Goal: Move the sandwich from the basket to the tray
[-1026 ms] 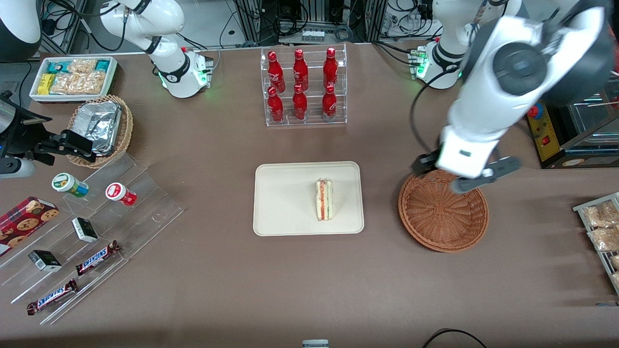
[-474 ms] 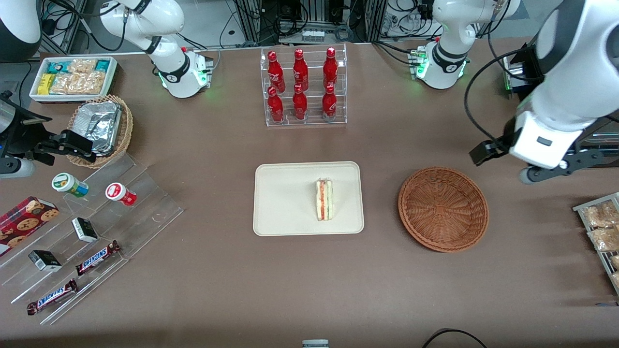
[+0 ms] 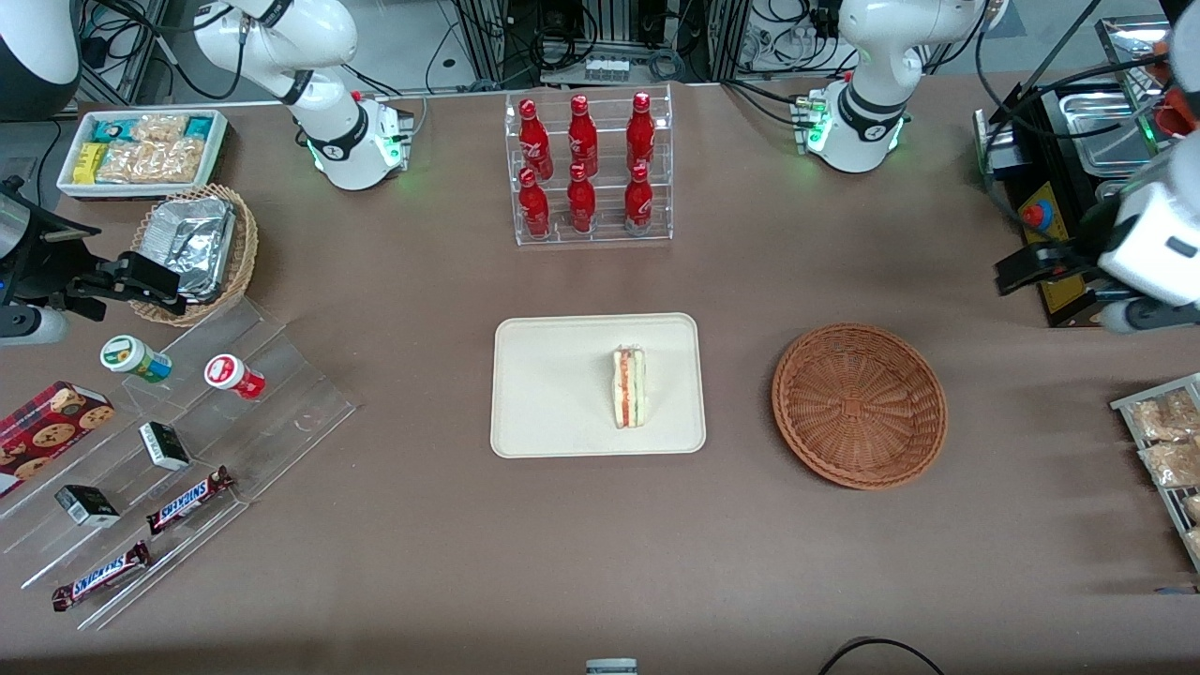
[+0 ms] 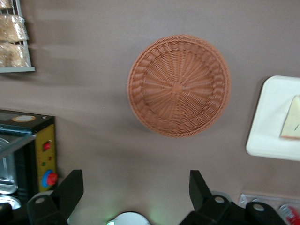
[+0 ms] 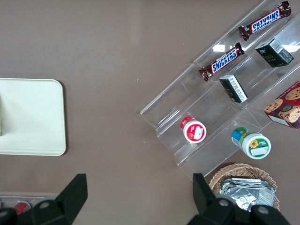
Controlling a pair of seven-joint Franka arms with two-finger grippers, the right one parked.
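The sandwich (image 3: 629, 387), a pale wedge with red-orange and green layers, lies on the cream tray (image 3: 553, 384) at mid-table. The reddish-brown wicker basket (image 3: 859, 405) stands beside the tray toward the working arm's end, with nothing in it. My gripper (image 3: 1078, 292) hangs high above the table near the working arm's end, past the basket and clear of it. It is open with nothing between its fingers (image 4: 71, 186). The left wrist view looks down on the basket (image 4: 179, 86), the tray (image 4: 274, 117) and an edge of the sandwich (image 4: 291, 119).
A clear rack of red bottles (image 3: 589, 169) stands farther from the front camera than the tray. A yellow control box (image 3: 1055, 258) and a wire rack of packets (image 3: 1162, 441) sit near the gripper. A stepped acrylic stand (image 3: 187, 441), a foil-filled tan basket (image 3: 192, 248) and a white tub (image 3: 141, 150) are at the parked arm's end.
My gripper has swung from over the basket's rim out toward the working arm's end of the table. The sandwich, tray and basket have not moved.
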